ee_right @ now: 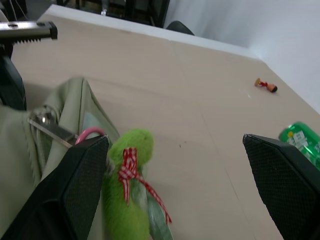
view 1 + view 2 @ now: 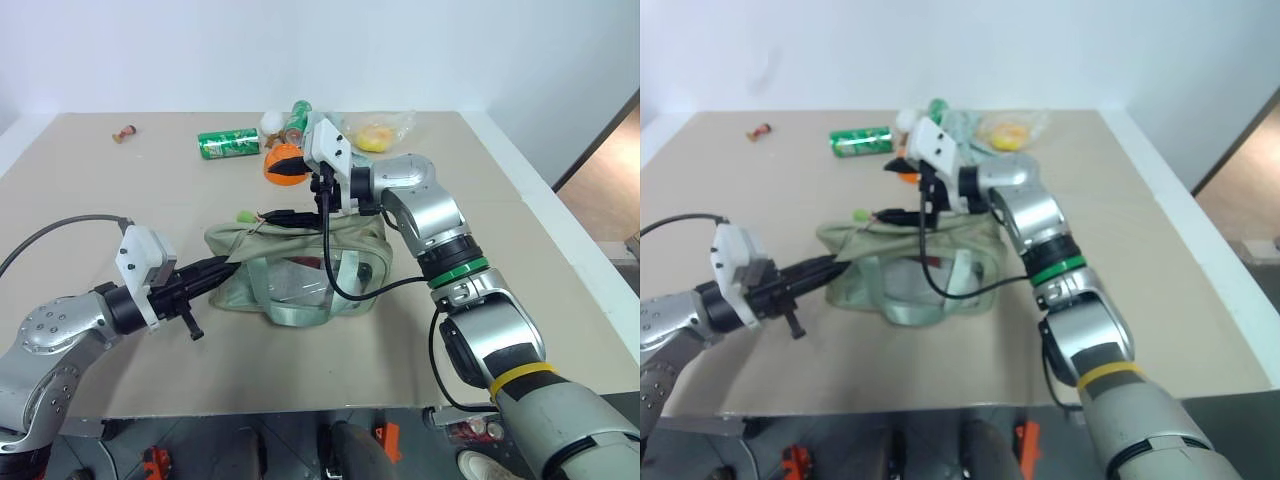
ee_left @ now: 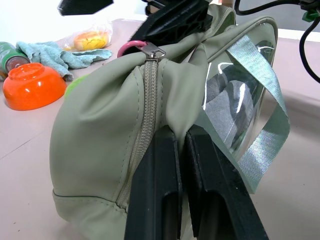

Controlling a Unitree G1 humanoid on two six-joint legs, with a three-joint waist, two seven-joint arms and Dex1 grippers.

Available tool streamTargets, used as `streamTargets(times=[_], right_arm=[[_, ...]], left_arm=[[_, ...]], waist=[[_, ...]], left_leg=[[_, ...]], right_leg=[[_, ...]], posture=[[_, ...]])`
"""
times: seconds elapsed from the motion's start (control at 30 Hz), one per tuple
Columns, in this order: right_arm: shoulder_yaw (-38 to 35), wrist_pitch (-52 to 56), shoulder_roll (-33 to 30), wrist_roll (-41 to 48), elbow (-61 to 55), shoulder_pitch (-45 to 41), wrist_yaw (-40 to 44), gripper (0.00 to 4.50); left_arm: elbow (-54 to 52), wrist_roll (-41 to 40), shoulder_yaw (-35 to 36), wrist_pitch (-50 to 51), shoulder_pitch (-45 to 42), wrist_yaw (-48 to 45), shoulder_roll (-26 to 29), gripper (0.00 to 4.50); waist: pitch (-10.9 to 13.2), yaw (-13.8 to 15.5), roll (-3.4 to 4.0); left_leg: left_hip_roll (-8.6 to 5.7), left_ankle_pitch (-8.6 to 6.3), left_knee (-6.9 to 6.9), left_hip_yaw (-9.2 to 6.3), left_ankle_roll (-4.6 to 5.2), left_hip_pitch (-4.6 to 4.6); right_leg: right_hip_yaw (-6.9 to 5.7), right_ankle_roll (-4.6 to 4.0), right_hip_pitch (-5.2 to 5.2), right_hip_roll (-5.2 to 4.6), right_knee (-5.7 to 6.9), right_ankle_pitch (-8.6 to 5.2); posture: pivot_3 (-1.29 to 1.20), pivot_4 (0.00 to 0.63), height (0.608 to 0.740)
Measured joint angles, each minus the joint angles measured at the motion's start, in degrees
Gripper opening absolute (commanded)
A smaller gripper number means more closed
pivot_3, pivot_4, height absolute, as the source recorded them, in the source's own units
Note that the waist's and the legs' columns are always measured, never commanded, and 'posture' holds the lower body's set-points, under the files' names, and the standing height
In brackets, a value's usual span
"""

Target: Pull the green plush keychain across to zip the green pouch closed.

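Jaws of the left gripper (image 2: 215, 268) are pressed together on the end fabric of the green pouch (image 2: 300, 275), apparently anchoring it on the worktop (image 2: 120, 200). Jaws of the right gripper (image 2: 290, 214) are spread wide above the pouch's top.

Left wrist view: the closed fingers (image 3: 155, 190) pinch the fabric just beside the zipper (image 3: 148, 95).

Right wrist view: the green plush keychain (image 1: 127, 192) hangs by one spread finger (image 1: 75, 185), probably lined up for a grasp. It lies unheld at the pouch's left end.

The green pouch (image 3: 100, 150) is matt cloth with glossy clear plastic panels; the green plush keychain (image 1: 127, 200) is fuzzy.
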Motion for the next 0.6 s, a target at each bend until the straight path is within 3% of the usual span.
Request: streamTargets(times=[0.37, 0.6], right_arm=[[0.0, -1.1, -3.9, -1.2, -3.1, 2.7, 2.7, 4.47], [0.4, -0.1, -2.2, -1.4, -7.1, 4.8, 3.0, 4.47]], left_arm=[[0.3, 0.4, -0.1, -0.2, -0.2, -0.7, 0.1, 0.0], [0.8, 1.1, -0.2, -0.1, -1.3, -1.0, 0.2, 0.0]], waist=[[0.0, 0.0, 0.0], [0.0, 0.0, 0.0]], left_leg=[[0.0, 0.0, 0.0, 0.02, 0.0, 0.01], [0.03, 0.0, 0.0, 0.0, 0.0, 0.02]], right_leg=[[0.0, 0.0, 0.01, 0.0, 0.0, -0.01], [-0.01, -0.01, 0.01, 0.04, 0.0, 0.0]], posture=[[0.0, 0.15, 0.74], [0.0, 0.15, 0.74]])
